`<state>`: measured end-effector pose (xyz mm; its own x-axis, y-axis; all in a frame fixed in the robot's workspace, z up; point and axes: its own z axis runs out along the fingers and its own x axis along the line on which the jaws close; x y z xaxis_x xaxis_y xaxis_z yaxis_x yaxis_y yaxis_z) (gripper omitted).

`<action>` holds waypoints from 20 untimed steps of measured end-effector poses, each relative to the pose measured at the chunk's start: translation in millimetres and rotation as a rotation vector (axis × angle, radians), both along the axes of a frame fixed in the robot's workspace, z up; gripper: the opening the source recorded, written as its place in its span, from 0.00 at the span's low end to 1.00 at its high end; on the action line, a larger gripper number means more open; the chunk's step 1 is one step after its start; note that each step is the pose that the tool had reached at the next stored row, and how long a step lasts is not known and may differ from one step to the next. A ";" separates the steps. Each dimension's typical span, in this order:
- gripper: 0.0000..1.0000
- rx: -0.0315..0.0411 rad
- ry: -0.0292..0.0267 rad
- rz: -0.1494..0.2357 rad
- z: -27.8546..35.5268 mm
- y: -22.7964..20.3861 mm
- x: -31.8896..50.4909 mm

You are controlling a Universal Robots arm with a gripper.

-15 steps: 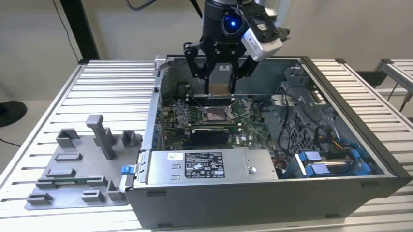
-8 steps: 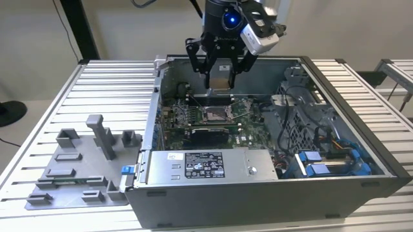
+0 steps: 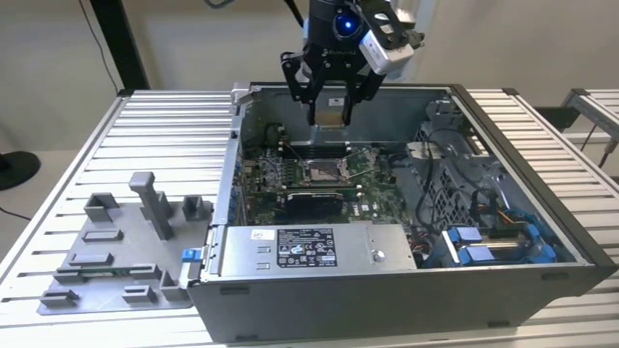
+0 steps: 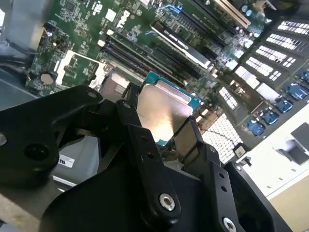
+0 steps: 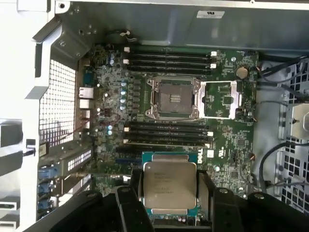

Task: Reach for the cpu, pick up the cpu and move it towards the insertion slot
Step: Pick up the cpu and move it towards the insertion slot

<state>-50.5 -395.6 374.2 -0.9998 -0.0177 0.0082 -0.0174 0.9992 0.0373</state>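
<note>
The cpu point(image 3: 331, 117) is a thin square chip with a pale silvery face, and my gripper point(image 3: 329, 109) is shut on it by two opposite edges. It hangs in the air above the open computer case, over the back part of the green board. In both wrist views the cpu point(image 5: 169, 186) point(image 4: 161, 110) sits between the black fingers point(image 5: 205, 193). The insertion slot point(image 3: 324, 170) point(image 5: 167, 98) is a silver-framed square socket with a dark centre. Its load plate point(image 5: 219, 99) is swung open beside it. The slot lies below and in front of the chip, uncovered.
Black memory slots point(image 5: 169, 55) run along both sides of the socket. Cables point(image 5: 277, 145) and a drive bay with blue clips point(image 3: 493, 243) fill the case on the exterior view's right. A power supply point(image 3: 309, 250) sits at the front. A grey fixture plate point(image 3: 116, 254) lies on the slatted table.
</note>
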 end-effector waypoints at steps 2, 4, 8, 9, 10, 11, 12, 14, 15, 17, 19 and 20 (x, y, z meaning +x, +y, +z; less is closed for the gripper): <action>0.00 0.0000 0.0000 0.000 -0.8 4.8 1.5; 0.00 0.0001 0.0000 0.000 -1.6 9.6 3.1; 0.00 0.0000 0.0000 0.000 -3.2 18.8 6.6; 0.00 0.0001 0.0000 0.000 -3.7 21.2 7.6; 0.00 0.0000 0.0000 0.000 -4.0 23.2 8.5; 0.00 0.0000 0.0000 0.000 -4.4 25.5 9.3; 0.00 0.0001 0.0000 0.000 -5.0 28.0 10.3; 0.00 0.0000 0.0000 0.000 -6.2 33.3 12.2; 0.00 0.0000 0.0000 0.000 -6.8 35.7 13.1; 0.00 0.0002 -0.0001 0.000 -8.0 41.4 14.2; 0.00 0.0000 0.0000 0.001 -8.9 47.9 14.4; 0.00 0.0001 0.0000 0.001 -9.4 51.3 14.5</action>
<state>-36.0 -344.3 364.8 -0.9998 -0.0182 0.0081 -0.0179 0.9991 0.0374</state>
